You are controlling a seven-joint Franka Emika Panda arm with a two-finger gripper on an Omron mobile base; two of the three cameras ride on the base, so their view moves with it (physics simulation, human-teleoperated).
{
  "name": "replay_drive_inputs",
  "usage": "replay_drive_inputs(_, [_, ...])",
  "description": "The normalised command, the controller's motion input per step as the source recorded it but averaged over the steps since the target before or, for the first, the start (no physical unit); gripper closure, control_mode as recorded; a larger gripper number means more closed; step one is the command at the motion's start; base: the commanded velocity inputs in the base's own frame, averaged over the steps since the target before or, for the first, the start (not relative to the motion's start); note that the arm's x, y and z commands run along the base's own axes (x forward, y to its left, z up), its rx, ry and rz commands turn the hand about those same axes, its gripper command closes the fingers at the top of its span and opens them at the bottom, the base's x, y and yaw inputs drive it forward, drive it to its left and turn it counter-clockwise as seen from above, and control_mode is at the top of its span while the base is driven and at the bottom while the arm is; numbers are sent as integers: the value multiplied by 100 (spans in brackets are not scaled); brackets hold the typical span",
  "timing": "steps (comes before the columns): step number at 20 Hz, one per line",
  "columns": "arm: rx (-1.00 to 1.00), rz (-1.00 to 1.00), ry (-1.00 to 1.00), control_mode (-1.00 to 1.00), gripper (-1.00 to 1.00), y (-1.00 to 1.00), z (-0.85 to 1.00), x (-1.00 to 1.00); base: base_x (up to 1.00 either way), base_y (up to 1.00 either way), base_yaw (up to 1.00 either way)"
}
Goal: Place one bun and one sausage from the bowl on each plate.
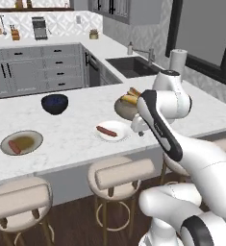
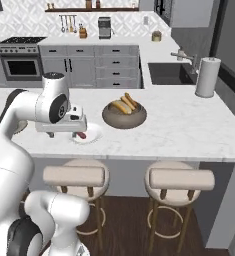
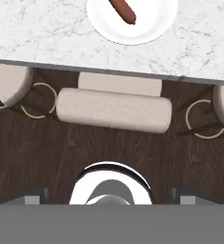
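Observation:
The brown-tan bowl stands on the island with buns in it. Left of it lies the white plate, holding one sausage. Far left, the grey-rimmed plate carries a sausage. My gripper hangs open and empty above the counter's front edge, just in front of the white plate and beside the bowl, looking down.
A dark blue bowl sits at the back left of the island. Padded stools stand under the front edge. A sink and a paper towel roll are behind right.

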Motion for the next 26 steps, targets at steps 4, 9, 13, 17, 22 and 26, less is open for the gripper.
replay_drive_inputs(4, [0, 0, 0, 100, -100, 0, 0, 0, 74, -59, 25])
replay_drive_inputs(9, [0, 0, 0, 100, -100, 0, 0, 0, 46, -39, 16])
replay_drive_inputs(13, [0, 0, 0, 100, -100, 0, 0, 0, 40, 0, 6])
replay_drive_inputs(17, [0, 0, 0, 100, -100, 0, 0, 0, 8, 0, 0])
replay_drive_inputs(22, [0, 0, 0, 100, -100, 0, 0, 0, 0, 0, 0])
replay_drive_inputs(26, [0, 0, -1, -100, -100, 0, 0, 0, 0, 0, 0])
